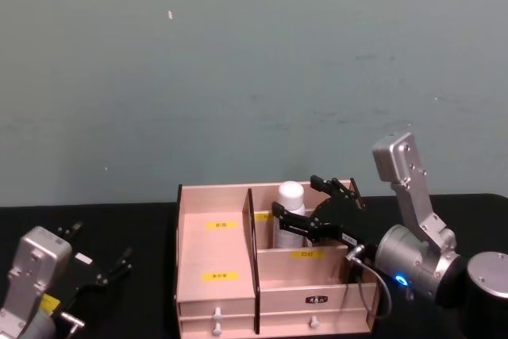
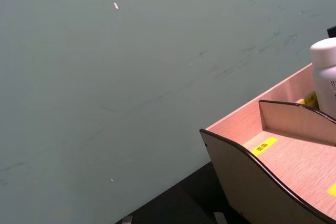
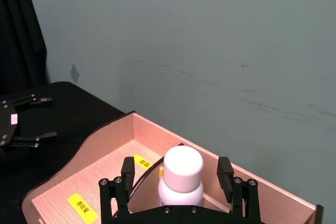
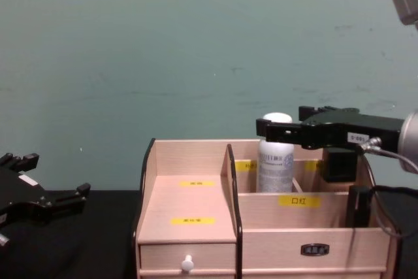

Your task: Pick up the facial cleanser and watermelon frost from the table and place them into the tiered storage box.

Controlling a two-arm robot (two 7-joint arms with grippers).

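The tiered storage box (image 1: pixel 198 252) (image 4: pixel 189 204) (image 2: pixel 247 182) (image 3: pixel 105 145) stands in the middle of the black table. A white bottle with a white cap, which I take for the facial cleanser (image 1: pixel 291 193) (image 4: pixel 274 168) (image 3: pixel 182 163) (image 2: pixel 325 72), stands upright in its rear middle compartment. My right gripper (image 1: pixel 295 194) (image 3: pixel 176 174) (image 4: pixel 277 122) is open, one finger on each side of the cap with a gap at both. The watermelon frost is out of view. My left gripper (image 1: pixel 99 263) (image 4: pixel 49 174) (image 3: pixel 39 119) rests open and holding nothing, low at the left of the box.
A plain grey-green wall (image 1: pixel 254 77) rises close behind the box. The black table (image 1: pixel 143 220) shows bare between the left gripper and the box. The box's lower front has three white-knobbed drawers (image 1: pixel 216 325).
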